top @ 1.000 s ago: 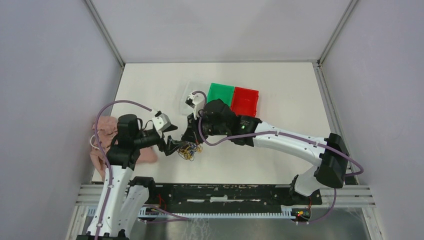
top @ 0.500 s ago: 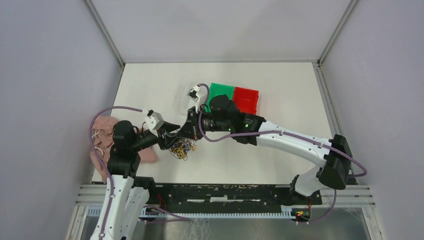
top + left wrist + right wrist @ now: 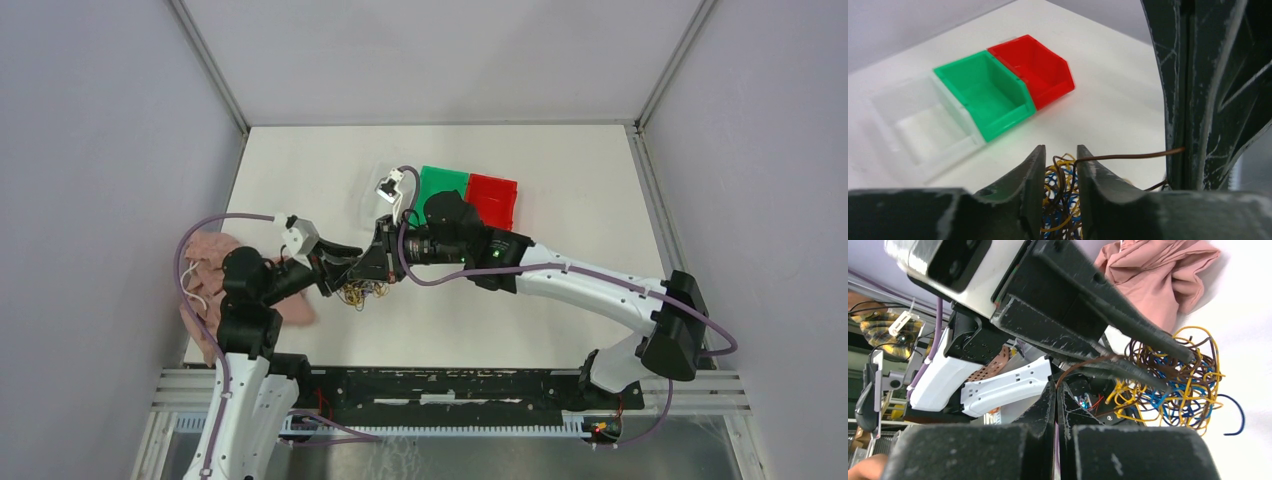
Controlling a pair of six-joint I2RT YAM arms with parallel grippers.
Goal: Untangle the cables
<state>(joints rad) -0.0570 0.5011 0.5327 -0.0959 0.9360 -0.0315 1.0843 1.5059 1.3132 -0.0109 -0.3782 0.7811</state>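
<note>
**Cable tangle, left of the worktop's middle, both grippers at it**

Item: the cables (image 3: 1178, 385). A loose clump of thin curly strands in dark brown, yellow-orange and blue, knotted through one another. The clump is roundish with no clear long axis. It hangs above the white worktop (image 3: 560, 170), left of the middle and nearer the near edge than the far one.

Projections: one brown strand (image 3: 1128, 156) is drawn out of the clump in a taut line, running level across the left wrist view to the right gripper. One blue end (image 3: 1235, 415) curls free at the clump's edge.

Right gripper (image 3: 1055, 397): jaws fully closed, the drawn-out brown strand nipped at the tips. It sits just on the far side of the clump.

Left gripper (image 3: 1059, 160): reaching in from the left edge, tips sunk in the clump. Its jaws stand a narrow gap apart, with brown, yellow and blue strands showing in the gap. No clamp on them is visible. The taut brown strand passes over one fingertip (image 3: 1083, 160).

Surroundings: a crumpled pink cloth (image 3: 215, 262) at the left edge. Further toward the far edge is a row of three bins side by side: clear bin (image 3: 928, 165), green bin (image 3: 983, 85), red bin (image 3: 1033, 65).
</note>
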